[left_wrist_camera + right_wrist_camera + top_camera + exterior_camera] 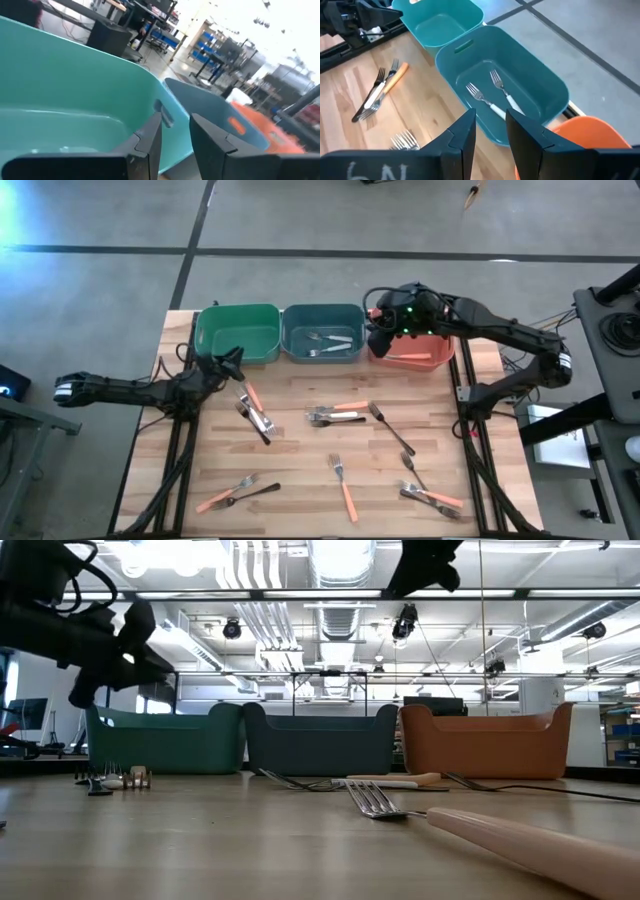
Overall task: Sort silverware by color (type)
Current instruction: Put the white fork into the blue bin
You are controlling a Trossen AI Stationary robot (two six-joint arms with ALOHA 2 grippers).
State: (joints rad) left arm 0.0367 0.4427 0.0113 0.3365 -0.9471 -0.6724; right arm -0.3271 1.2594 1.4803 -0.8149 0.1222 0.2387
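Note:
Silverware lies scattered on the wooden table [300, 455]: forks with orange-pink handles [344, 486], black ones [392, 430] and silver ones [334, 417]. Two silver forks [492, 97] lie in the blue bin [322, 332]. My left gripper [237, 362] is open, level at the green bin's [237, 330] near edge, with nothing between its fingers [150, 140]. My right gripper [380, 320] hangs open and empty [490, 117] above the gap between the blue bin and the orange bin [412, 352].
The three bins stand in a row along the table's far edge. A small pile of forks [256, 412] lies near my left gripper, and another [430, 496] sits at the near right. Black frame rails run along both sides of the table.

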